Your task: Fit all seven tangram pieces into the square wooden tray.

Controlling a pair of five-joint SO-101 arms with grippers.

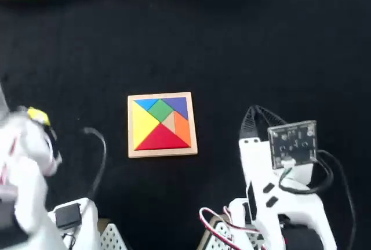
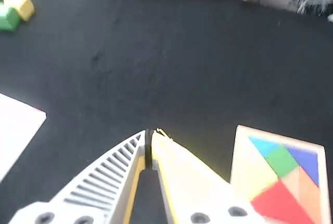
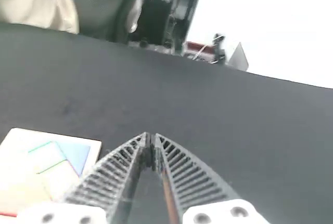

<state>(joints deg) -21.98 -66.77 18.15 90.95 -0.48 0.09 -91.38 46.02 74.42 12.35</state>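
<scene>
Nearest: right gripper (image 3: 151, 140) jaws closed, empty | left gripper (image 2: 150, 134) jaws closed, empty | 1 square wooden tray (image 1: 131, 145) mid-table on black cloth (image 1: 261, 41), between and clear of both grippers | 7 tangram pieces (image 1: 162, 140) seated inside: 5 triangles, 1 green square, 1 orange parallelogram | 2 small blocks (image 2: 20, 3), yellow and green, touching, well apart from tray

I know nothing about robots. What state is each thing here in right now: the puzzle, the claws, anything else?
square wooden tray: flat on the table, looks filled.
tangram pieces: lying flat inside the tray, edge to edge.
left gripper: shut, holding nothing.
right gripper: shut, holding nothing.
yellow and green blocks: touching each other, on the table apart from the tray.
</scene>
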